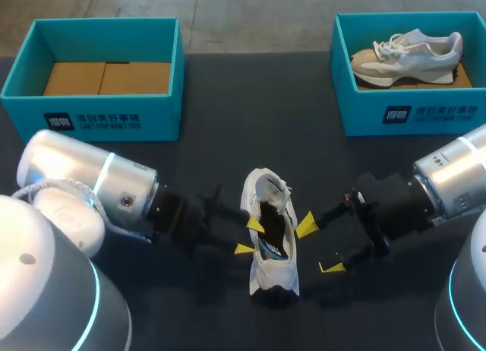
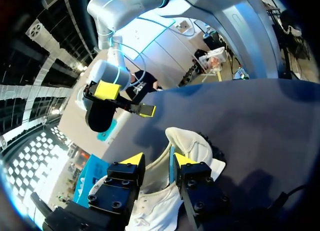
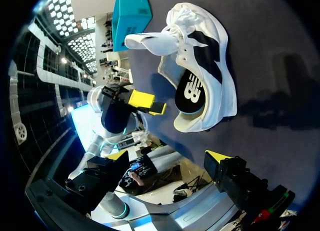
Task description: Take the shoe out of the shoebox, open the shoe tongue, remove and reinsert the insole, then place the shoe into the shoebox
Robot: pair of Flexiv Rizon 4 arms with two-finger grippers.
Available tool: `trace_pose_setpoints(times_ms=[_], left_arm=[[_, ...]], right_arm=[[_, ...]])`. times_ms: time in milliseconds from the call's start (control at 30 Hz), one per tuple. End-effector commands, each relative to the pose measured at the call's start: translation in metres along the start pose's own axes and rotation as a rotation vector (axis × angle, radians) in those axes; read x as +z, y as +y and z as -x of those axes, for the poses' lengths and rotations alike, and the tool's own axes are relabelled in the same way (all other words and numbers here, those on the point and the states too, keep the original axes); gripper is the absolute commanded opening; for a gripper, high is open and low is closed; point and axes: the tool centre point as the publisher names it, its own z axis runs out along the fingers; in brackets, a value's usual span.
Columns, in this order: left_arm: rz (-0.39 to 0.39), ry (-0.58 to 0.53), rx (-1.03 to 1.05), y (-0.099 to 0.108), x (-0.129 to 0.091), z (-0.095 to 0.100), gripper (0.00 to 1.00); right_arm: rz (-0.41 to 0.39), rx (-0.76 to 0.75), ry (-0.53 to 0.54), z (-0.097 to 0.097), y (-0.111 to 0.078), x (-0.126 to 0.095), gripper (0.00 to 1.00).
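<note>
A white shoe point(image 1: 271, 267) lies on the dark table between my two grippers, its tongue point(image 3: 150, 41) pulled back and the dark insole point(image 3: 192, 93) showing inside. My left gripper point(image 1: 250, 237) is at the shoe's left side, open. One finger is over the shoe's opening and the other outside, so the side wall point(image 2: 165, 173) stands between them without being pinched. The shoe point(image 2: 192, 146) extends ahead of that gripper point(image 2: 157, 159). My right gripper point(image 1: 318, 246) is wide open just right of the shoe and clear of it. The shoe point(image 3: 210, 66) lies ahead of its fingers point(image 3: 167, 156).
A teal shoebox point(image 1: 91, 119) at the back left holds brown cardboard. A second teal shoebox point(image 1: 425, 112) at the back right holds a beige and white shoe point(image 1: 406, 55). Each wrist view shows the other arm's gripper: right point(image 2: 127, 100), left point(image 3: 145, 103).
</note>
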Motion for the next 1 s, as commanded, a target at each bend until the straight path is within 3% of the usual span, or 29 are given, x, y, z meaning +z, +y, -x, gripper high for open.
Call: trace_pose_setpoints(times_ms=[33, 400, 833, 967, 1000], left_arm=[[0.017, 0.058, 0.007, -0.002, -0.01, 0.008, 0.35], [0.052, 0.21, 0.057, -0.001, -0.01, 0.02, 0.27], [0.094, 0.418, 0.105, -0.008, -0.011, 0.021, 0.23], [0.107, 0.484, 0.122, -0.01, -0.011, 0.02, 0.15], [0.11, 0.497, 0.127, -0.011, -0.012, 0.02, 0.0]], right_arm=[[0.002, 0.0, 0.0, 0.0, 0.0, 0.001, 1.0], [-0.001, -0.019, -0.016, 0.0, 0.0, -0.003, 1.0], [0.006, -0.071, -0.033, 0.0, -0.002, -0.054, 1.0], [0.014, -0.071, -0.046, 0.001, -0.003, -0.069, 1.0], [0.015, -0.071, -0.047, 0.002, -0.004, -0.074, 1.0]])
